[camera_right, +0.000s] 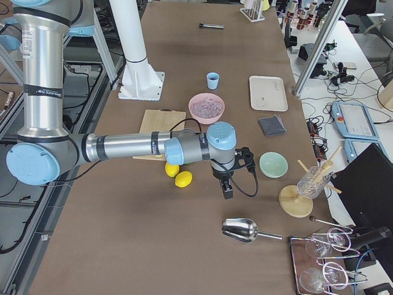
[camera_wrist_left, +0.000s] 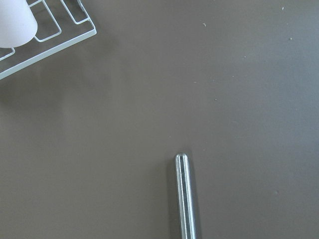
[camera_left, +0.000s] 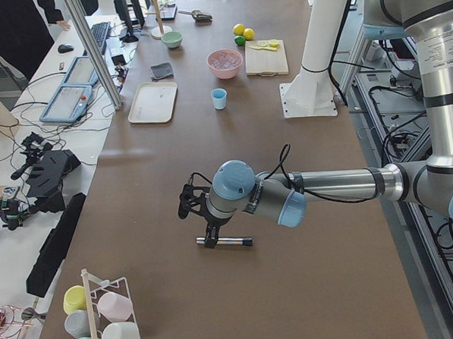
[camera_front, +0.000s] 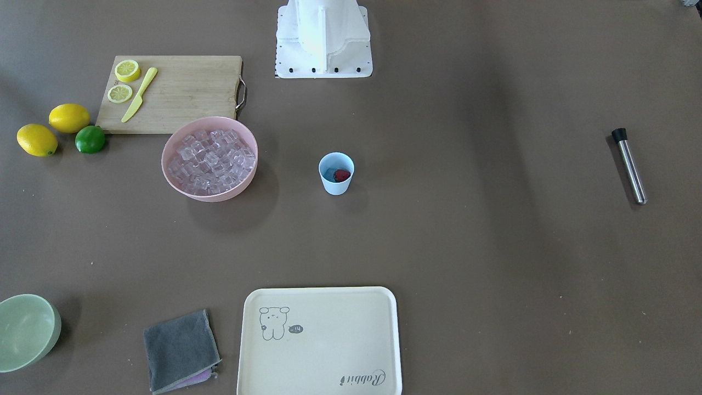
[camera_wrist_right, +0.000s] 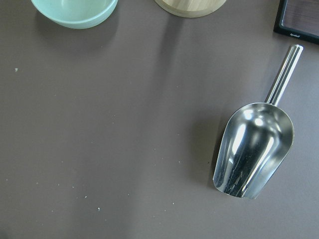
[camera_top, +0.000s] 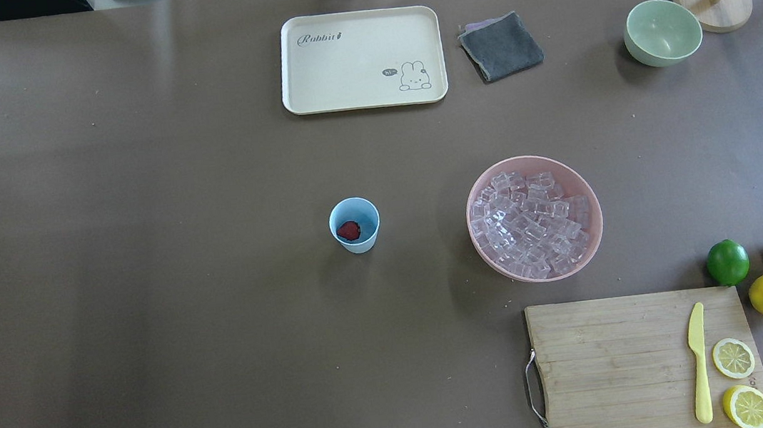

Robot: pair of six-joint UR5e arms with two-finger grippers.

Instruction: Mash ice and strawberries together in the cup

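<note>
Left gripper (camera_left: 210,239) and right gripper (camera_right: 228,191), both open; strawberry (camera_top: 348,230) in cup (camera_top: 358,246), ice (camera_top: 530,226) in pink bowl (camera_top: 587,249).

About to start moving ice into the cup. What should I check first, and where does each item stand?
1. Cup upright, clear of arms: ok.
2. Strawberry in cup: ok.
3. Ice in cup: not ok; none seen there, cubes sit in pink bowl.
4. Scoop lying free: ok.
5. Left gripper at metal rod: open.
6. Right gripper near scoop: open.
</note>
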